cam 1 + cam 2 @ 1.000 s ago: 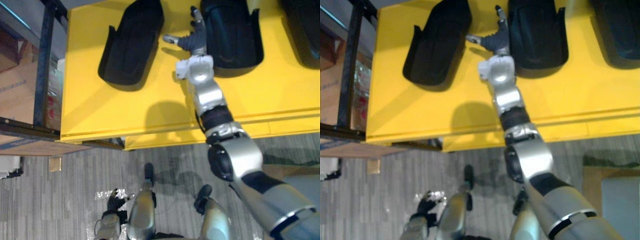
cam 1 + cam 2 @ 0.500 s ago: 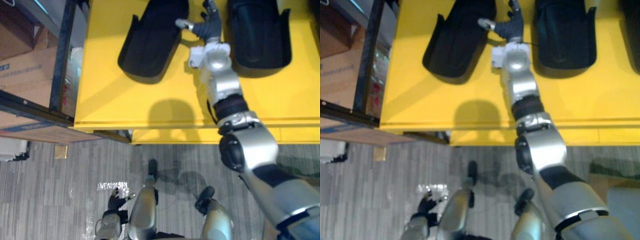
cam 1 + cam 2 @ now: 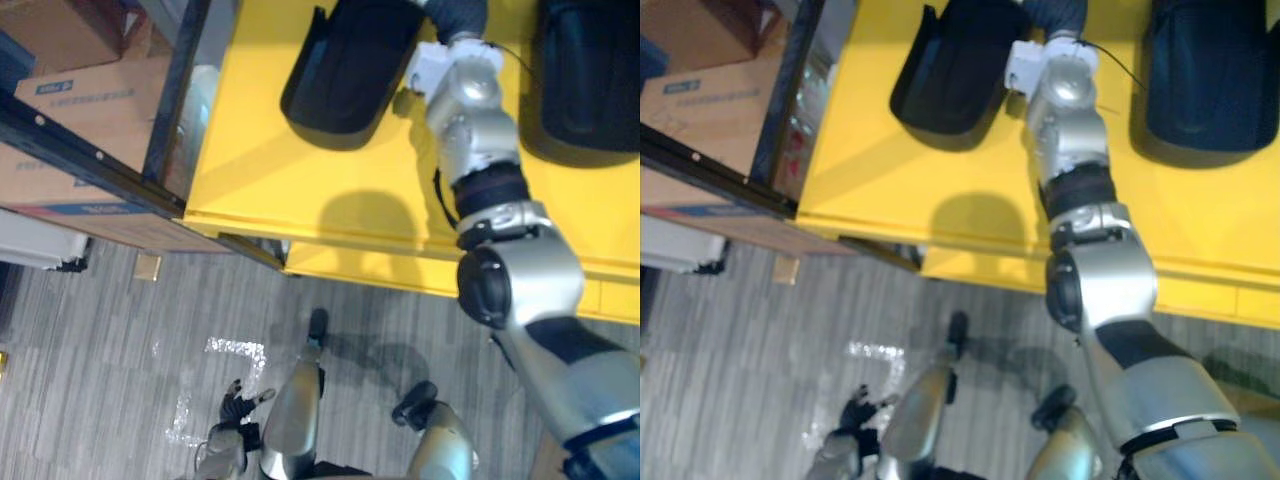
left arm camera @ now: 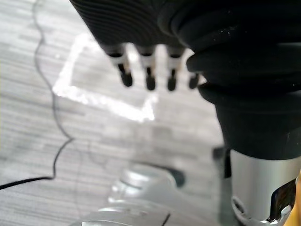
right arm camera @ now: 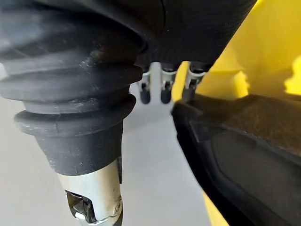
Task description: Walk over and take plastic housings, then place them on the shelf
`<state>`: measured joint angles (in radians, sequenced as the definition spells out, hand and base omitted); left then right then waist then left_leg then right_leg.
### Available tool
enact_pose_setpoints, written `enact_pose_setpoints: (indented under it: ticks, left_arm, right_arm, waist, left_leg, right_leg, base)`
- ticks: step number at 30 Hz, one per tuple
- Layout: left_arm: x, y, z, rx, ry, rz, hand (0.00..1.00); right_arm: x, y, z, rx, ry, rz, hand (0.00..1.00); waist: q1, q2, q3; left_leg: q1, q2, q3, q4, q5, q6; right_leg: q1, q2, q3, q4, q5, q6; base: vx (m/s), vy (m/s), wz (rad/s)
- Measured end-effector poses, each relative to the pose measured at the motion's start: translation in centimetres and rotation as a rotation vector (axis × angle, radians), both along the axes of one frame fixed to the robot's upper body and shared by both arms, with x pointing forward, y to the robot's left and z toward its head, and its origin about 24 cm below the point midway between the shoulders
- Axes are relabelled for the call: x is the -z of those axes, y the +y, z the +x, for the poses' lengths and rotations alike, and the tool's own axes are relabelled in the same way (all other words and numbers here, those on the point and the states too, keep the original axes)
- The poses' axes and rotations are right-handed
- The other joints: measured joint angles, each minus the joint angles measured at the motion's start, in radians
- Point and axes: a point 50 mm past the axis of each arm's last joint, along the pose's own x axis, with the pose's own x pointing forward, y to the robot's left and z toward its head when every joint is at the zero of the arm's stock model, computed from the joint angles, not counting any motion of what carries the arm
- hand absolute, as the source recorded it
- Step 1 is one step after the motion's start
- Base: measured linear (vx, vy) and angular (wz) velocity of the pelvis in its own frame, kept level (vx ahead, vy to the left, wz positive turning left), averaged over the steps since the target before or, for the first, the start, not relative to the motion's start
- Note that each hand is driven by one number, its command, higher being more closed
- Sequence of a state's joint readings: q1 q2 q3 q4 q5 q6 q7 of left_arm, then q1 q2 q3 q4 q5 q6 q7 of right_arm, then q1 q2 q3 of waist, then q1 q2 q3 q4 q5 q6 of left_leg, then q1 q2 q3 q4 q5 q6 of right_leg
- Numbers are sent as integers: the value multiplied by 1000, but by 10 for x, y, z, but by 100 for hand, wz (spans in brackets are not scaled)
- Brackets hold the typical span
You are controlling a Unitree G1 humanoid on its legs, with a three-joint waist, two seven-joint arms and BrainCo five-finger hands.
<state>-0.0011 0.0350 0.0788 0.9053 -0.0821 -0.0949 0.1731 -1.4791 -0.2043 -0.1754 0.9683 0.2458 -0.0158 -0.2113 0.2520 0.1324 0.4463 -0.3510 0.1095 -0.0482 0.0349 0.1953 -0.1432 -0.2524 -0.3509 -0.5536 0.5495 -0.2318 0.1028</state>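
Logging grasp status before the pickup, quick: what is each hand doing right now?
Left hand: open, fingers straight, holding nothing.
Right hand: open, fingers straight beside a black plastic housing, not gripping it.

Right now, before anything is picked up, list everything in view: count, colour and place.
plastic housings: two, black, side by side on the table
table: one, yellow, ahead of the robot
rack frame: one, dark, left of the table
cardboard boxes: at least two, brown, within the rack frame
tape mark: one, white, on the floor
floor: grey, below the table
right hand: fingers straight, beside a housing's edge
left hand: fingers relaxed, hanging over the floor
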Motion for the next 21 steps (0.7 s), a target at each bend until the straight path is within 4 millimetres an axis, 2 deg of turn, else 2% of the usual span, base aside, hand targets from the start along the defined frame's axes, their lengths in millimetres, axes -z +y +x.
enact_pose_setpoints:
  ticks: [2,7,12,16,18,21]
  left_arm:
    - [-1,-1,1,-6,-6,-5,0]
    - [-1,-1,1,-6,-10,-6,0]
    - [-2,-1,3,-4,-15,-7,0]
    - [-2,-1,3,-12,-16,-11,0]
    - [-2,0,5,-27,-15,-18,0]
    - [-3,2,7,-49,-15,-12,0]
  right_arm:
    - [-3,-2,-1,-4,-13,16,0]
    - [-6,-9,-2,11,-22,14,0]
    - [-18,-13,-5,19,-52,2,0]
    - [-25,-14,-9,91,-83,-57,0]
    - [-45,-6,-27,179,-214,-124,0]
    - [-61,5,-61,260,-434,-210,0]
  waist:
    - [10,0,0]
    - [10,0,0]
    - [11,0,0]
    - [10,0,0]
    - [9,-4,2]
    - [1,-11,5]
  left_leg:
    - [0,-4,0,0,0,0]
    - [-2,-11,-8,2,-1,2]
    - [-15,-12,-17,8,-1,3]
    - [-15,-9,-15,9,-1,2]
    - [-10,10,2,9,-1,2]
    - [11,23,26,7,-6,-3]
  right_leg:
    - [1,-5,-3,2,0,1]
    - [8,-16,-18,9,-2,3]
    - [8,-14,-25,4,-2,3]
    - [8,-8,-22,-4,0,3]
    - [8,16,-9,-31,11,0]
    - [12,33,17,-48,20,0]
  base:
    - [-7,-18,3]
    - [-19,-21,7]
    - [-27,-25,4]
    - [-9,-17,-3]
    - [-14,-41,-24]
    - [-2,-37,-31]
